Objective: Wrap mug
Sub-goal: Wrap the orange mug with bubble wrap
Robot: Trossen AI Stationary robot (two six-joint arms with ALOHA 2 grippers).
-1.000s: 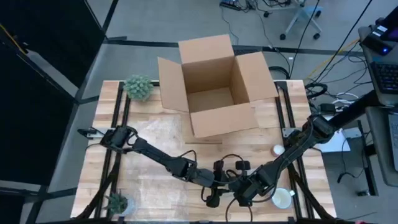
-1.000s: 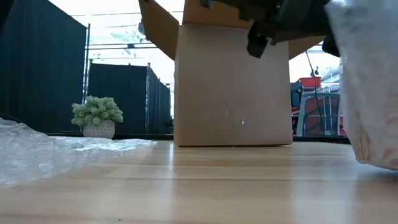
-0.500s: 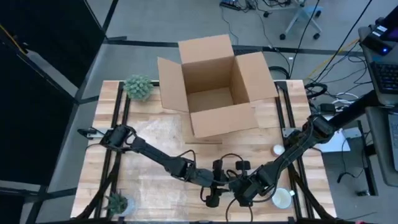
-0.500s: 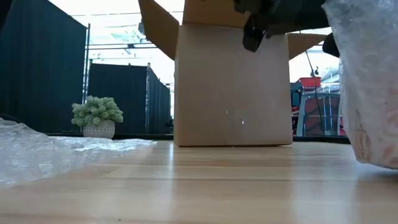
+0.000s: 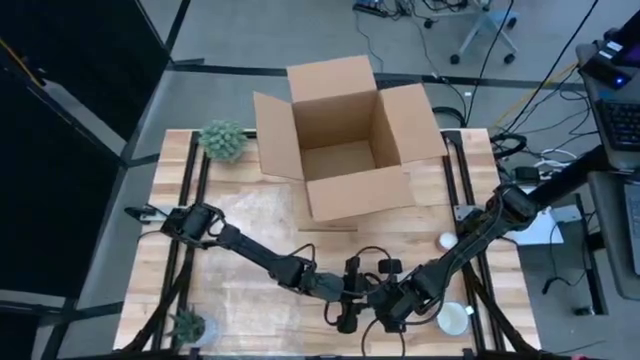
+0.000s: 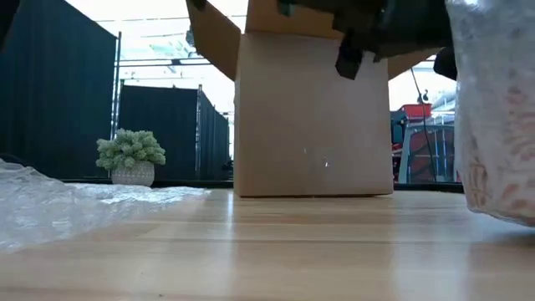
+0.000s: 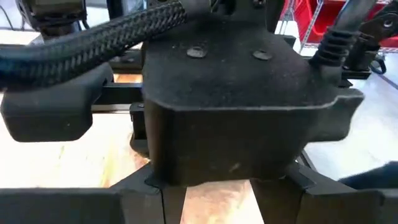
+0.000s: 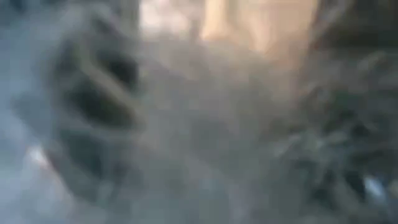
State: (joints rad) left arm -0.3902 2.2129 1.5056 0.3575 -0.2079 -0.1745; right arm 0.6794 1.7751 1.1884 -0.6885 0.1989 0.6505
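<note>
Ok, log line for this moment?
both claws meet at table's front edge | wrapped bundle raised | box open | claw states unclear

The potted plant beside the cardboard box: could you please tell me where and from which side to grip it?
Probably the pale pot of the potted plant, coming in level from the side: from above, the bushy foliage overhangs and hides it, while the low view shows its wall bare.

Right wrist view wholly blurred; wrapped bundle (image 6: 500, 109) cut off at low view's edge
</note>
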